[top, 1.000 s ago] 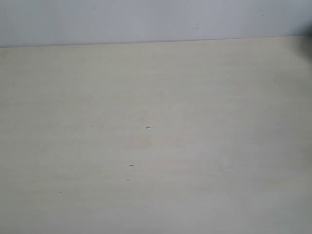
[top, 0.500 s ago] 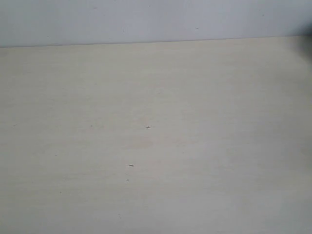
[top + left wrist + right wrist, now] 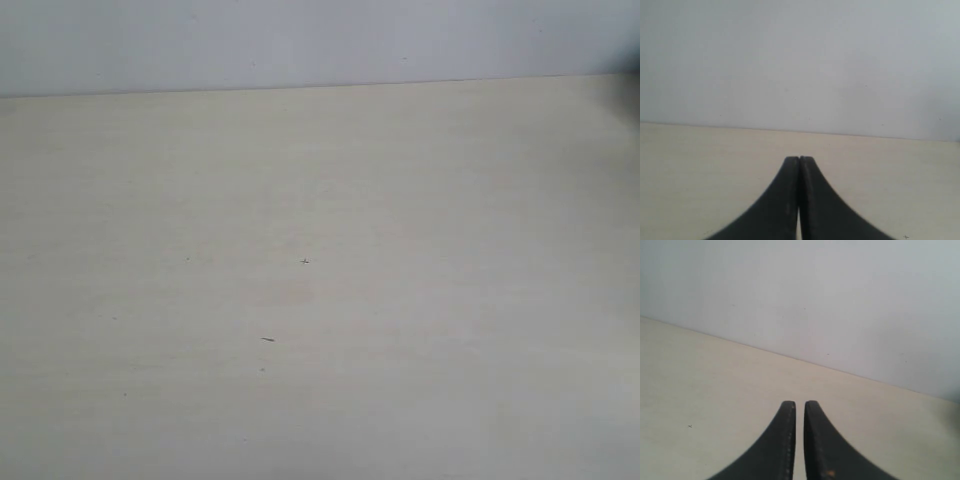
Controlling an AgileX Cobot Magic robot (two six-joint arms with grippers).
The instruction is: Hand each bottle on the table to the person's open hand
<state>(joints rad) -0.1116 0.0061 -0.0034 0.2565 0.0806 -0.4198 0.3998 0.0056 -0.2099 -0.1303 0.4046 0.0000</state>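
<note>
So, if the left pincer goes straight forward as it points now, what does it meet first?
The way looks free: the left pincer points over the table, nothing standing ahead. Probably the wall beyond the far edge comes first, but depth is unclear.

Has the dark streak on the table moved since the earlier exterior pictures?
No. The streak sits just as before, below and left of the cross mark on the table.

Right claw (image 3: 800, 407), black, tips almost touching with a thin slit between, empty; pale tabletop (image 3: 705, 375) beneath; plain grey wall (image 3: 815, 290) behind.
</note>
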